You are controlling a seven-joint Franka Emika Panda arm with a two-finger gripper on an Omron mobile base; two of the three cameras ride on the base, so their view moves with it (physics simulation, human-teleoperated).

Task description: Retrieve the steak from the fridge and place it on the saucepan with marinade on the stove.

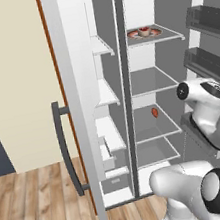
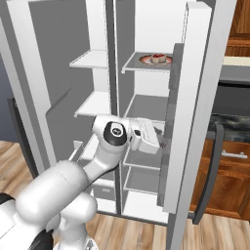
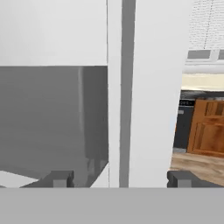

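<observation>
Gripper (image 3: 118,178) apparently astride open fridge (image 3: 144,87) door edge

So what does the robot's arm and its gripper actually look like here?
The arm is made of glossy white rounded segments with dark grey round joint caps, one ringed in silver. The gripper has a boxy white hand and two small dark grey square finger tips. No cables show.

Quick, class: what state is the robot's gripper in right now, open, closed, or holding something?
Gripper: open, holding nothing; its fingertips stand wide apart at the edge of the fridge door.
</observation>
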